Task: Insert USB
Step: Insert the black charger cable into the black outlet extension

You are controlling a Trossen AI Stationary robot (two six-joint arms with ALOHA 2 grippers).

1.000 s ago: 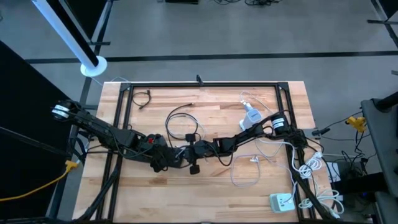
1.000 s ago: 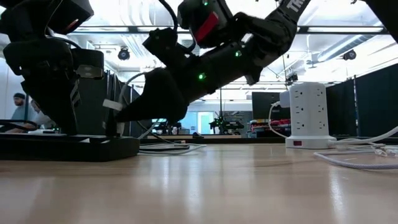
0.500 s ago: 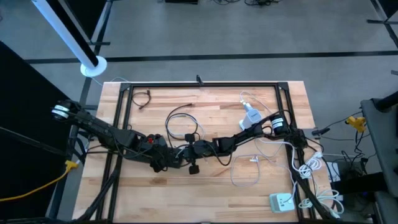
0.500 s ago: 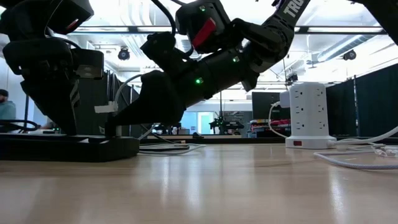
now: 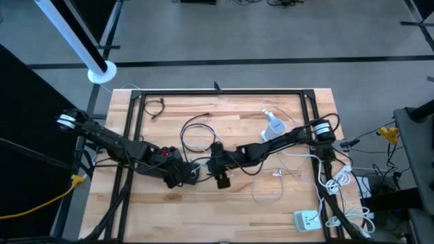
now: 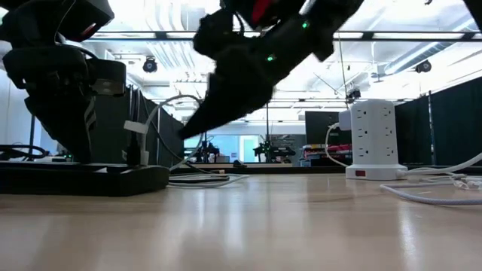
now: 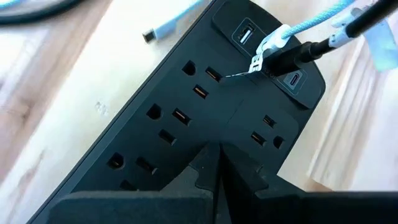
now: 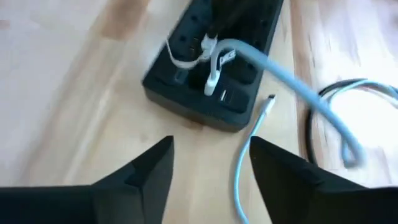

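Right wrist view: the right gripper [image 8: 208,171] hangs above the wooden table [image 8: 74,68] with its two dark fingers [image 8: 140,177] spread apart and holding nothing. Beyond them lies the black power strip [image 8: 214,115], with a white USB plug [image 8: 212,81] standing in one of its end ports. A pale blue cable [image 8: 292,84] arcs away from the plug, and a second loose cable end [image 8: 268,102] lies on the wood just beside the strip.

Left wrist view: the left gripper [image 7: 217,163] sits over the power strip [image 7: 155,130], its fingers pressed together against the black casing. Farther along the strip, the USB plug [image 7: 273,53] is seated among the end ports next to an unused USB socket [image 7: 244,34]; its light blue braided cable [image 7: 314,22] leads off the strip. Another loose connector [image 7: 163,28] rests on the table [image 7: 43,93] beside the strip.

Low view: the power strip [image 6: 83,177] lies flat on the table [image 6: 241,226], with the left gripper [image 6: 75,113] upright on it and the white plug [image 6: 135,129] projecting beside that gripper. The right arm [image 6: 256,53] slants above, clear of the strip. Farther back stands a white outlet tower [image 6: 373,139].

High view: the left gripper [image 5: 184,175] and right gripper [image 5: 215,168] are near each other at mid-table, apart; a white adapter [image 5: 274,127] lies toward the far edge.
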